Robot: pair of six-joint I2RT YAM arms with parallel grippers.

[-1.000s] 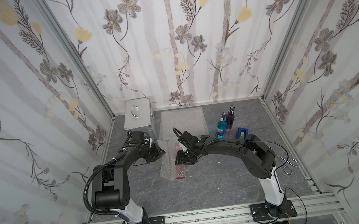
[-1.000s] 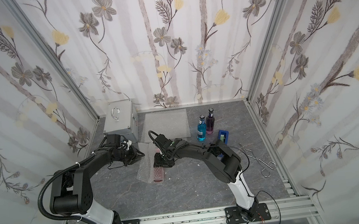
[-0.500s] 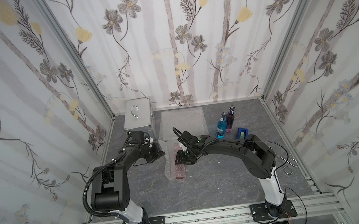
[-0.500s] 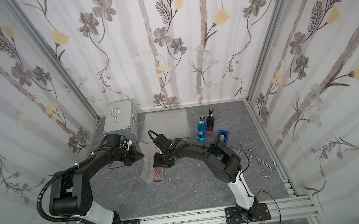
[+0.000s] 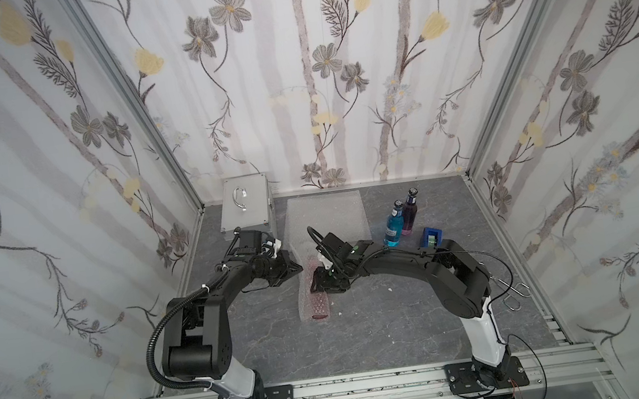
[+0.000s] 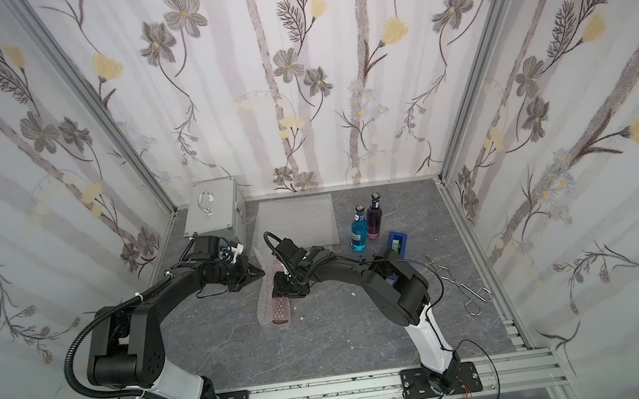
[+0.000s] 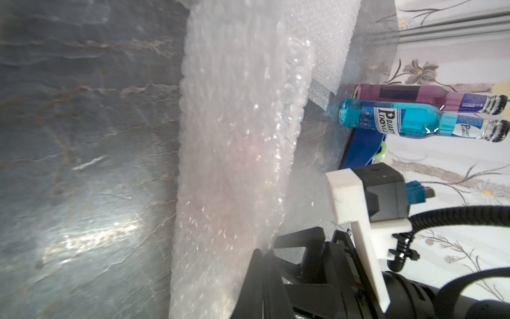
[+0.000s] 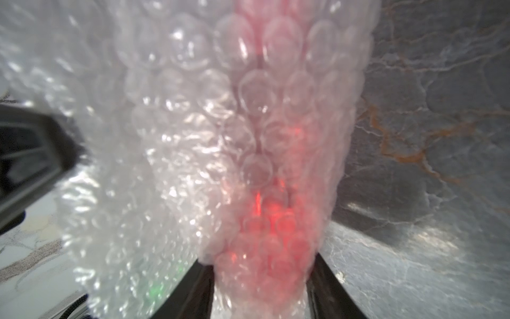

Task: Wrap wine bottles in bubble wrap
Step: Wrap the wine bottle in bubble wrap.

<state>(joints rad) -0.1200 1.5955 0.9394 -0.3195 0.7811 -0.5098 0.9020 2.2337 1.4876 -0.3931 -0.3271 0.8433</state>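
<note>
Currently red bottle lies mid-table, half rolled in bubble wrap. The right gripper clamps its wrapped body; left gripper pinches the wrap's loose left edge. Glass: likely heavy, fragile, slick under film. Wrap flimsy, so grip edges.

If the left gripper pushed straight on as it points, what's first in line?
The bubble wrap flap at the left gripper tips; right behind it, probably the red bottle, though depth is unclear.
</note>
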